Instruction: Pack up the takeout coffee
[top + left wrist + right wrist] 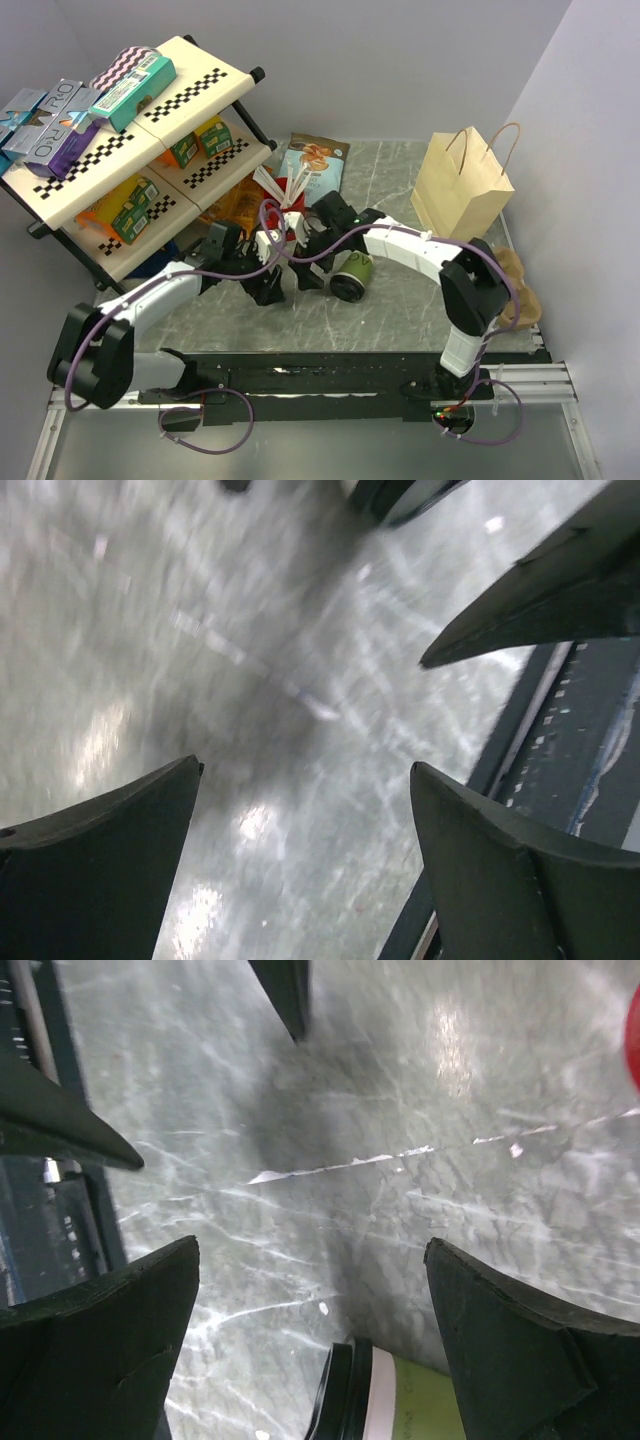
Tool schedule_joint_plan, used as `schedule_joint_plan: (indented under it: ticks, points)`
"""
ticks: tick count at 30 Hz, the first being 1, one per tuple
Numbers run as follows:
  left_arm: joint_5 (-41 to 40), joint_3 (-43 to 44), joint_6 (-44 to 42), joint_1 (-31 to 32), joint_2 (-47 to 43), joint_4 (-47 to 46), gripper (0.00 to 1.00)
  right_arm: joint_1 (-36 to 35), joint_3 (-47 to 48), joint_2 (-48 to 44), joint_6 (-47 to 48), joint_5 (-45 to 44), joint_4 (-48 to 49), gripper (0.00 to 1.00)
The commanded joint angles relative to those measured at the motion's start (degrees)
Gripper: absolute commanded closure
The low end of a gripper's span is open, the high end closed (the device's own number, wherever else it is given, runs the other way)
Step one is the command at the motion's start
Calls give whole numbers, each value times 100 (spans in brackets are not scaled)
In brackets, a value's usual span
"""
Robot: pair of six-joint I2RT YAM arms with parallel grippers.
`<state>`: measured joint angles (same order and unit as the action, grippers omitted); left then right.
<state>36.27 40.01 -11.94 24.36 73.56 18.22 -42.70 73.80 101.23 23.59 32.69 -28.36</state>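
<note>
The takeout coffee lies tipped on its side near the middle of the bench, a little toward the near edge, with its black lid facing that edge. It will have to be grabbed across the green wall, I judge, not from above. I have the right gripper low over the marble just beside it, jaws spread wide and holding nothing. In its wrist view the lidded end sits at the bottom between the fingers, not yet touched. The left gripper hangs close by, equally wide and empty, probably to steady the cup. The brown paper bag stands upright at the far right corner, mouth up, ready to receive.
</note>
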Motion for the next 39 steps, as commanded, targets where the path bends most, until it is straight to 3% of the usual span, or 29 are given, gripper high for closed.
schedule_joint_plan:
  ticks: [1,7,10,16,22,31,39]
  points:
    - [574,25,-71,209,-430,-591,7,-81,65,-893,435,379,-72,0]
    - [460,68,175,385,-536,-1047,4,445,-243,-1685,944,-411,-1004,0]
    - [302,130,201,762,-448,-1276,4,814,-480,-1870,1322,-719,-1417,0]
    - [337,613,290,1290,0,-1251,4,1202,-673,-2098,2953,-1254,-2199,0]
    - [468,833,210,1352,132,-1128,4,1202,-1455,-2336,4282,-1695,-1928,0]
    - [495,789,219,1370,10,-829,5,1150,-2300,-2354,5742,-1942,-601,0]
    - [232,535,122,1335,-632,-354,4,789,-2010,-1888,5832,-1898,-3,0]
